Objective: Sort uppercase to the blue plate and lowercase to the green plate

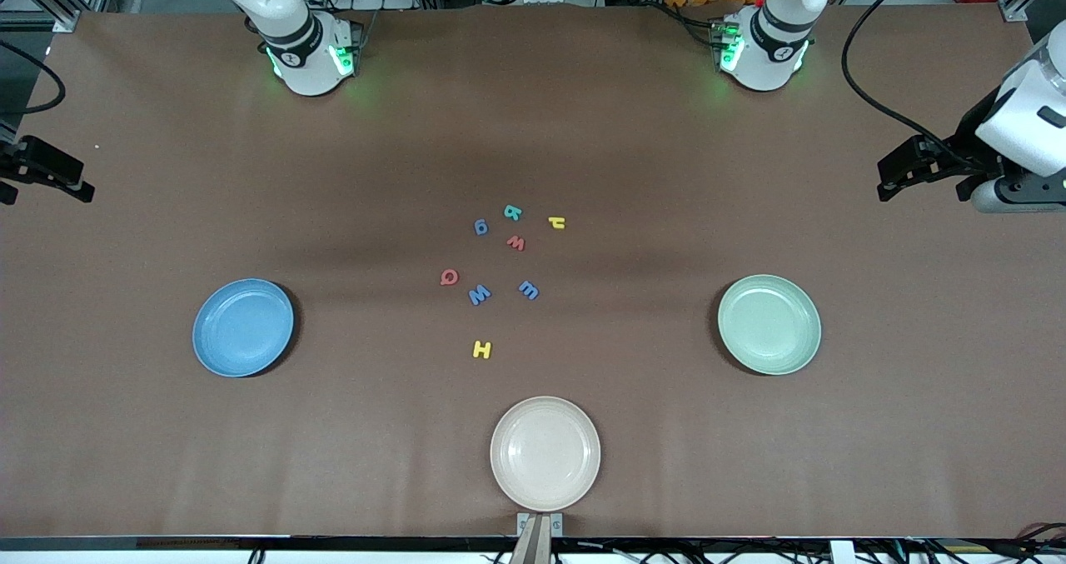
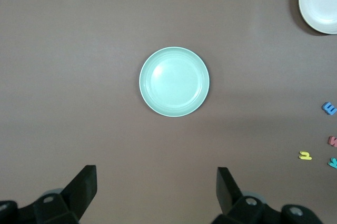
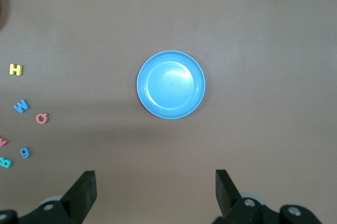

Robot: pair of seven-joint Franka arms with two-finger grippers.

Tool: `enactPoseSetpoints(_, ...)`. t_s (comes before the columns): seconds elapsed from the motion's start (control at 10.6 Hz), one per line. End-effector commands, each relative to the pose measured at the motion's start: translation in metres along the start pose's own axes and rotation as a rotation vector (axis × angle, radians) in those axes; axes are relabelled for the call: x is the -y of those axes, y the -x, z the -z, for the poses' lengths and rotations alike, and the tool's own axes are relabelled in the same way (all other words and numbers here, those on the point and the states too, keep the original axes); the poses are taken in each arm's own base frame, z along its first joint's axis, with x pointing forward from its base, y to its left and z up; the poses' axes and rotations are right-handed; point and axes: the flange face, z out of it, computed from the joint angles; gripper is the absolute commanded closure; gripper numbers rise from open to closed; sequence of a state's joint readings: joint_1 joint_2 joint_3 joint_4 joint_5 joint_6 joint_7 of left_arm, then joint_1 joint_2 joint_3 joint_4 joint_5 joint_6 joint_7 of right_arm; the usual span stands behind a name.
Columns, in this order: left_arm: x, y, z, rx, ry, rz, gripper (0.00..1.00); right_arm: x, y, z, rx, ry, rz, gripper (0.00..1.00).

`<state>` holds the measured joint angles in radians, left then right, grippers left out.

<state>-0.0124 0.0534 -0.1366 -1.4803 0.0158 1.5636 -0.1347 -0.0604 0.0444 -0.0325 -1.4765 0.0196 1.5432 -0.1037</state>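
Eight foam letters lie loose mid-table. The uppercase are teal R (image 1: pixel 513 212), red Q (image 1: pixel 449 277), blue W (image 1: pixel 479 295) and yellow H (image 1: pixel 481 349). The lowercase are yellow h (image 1: pixel 556 222), blue g (image 1: pixel 481 227), red w (image 1: pixel 515 242) and blue m (image 1: pixel 529 290). The blue plate (image 1: pixel 242 327) lies toward the right arm's end, with nothing on it. The green plate (image 1: pixel 769 324) lies toward the left arm's end, also bare. My left gripper (image 1: pixel 924 189) (image 2: pixel 157 182) hangs open high up near the green plate (image 2: pixel 174 81). My right gripper (image 1: pixel 43 193) (image 3: pixel 155 182) hangs open high up near the blue plate (image 3: pixel 170 84).
A beige plate (image 1: pixel 545 453) sits near the table's front edge, nearer the front camera than the letters. The brown table (image 1: pixel 333 431) spreads wide round all three plates. Both arm bases stand at the back edge.
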Motion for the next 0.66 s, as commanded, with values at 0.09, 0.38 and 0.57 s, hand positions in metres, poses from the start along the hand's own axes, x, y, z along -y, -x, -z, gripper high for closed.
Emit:
enactPoseSetpoints(0.09,0.003,0.002,0.005,0.002,-0.023,-0.017,0.0,-0.001,0.003,0.006,-0.005,-0.007,0.002,0.0)
enactPoseSetpoints(0.38,0.003,0.001,0.002,0.009,-0.024,-0.02,0.0,-0.001,0.003,0.006,-0.004,-0.005,0.004,0.0)
enactPoseSetpoints(0.57,-0.003,0.002,-0.01,0.033,-0.023,-0.032,0.0,-0.002,0.003,0.005,-0.001,-0.005,0.0,0.0)
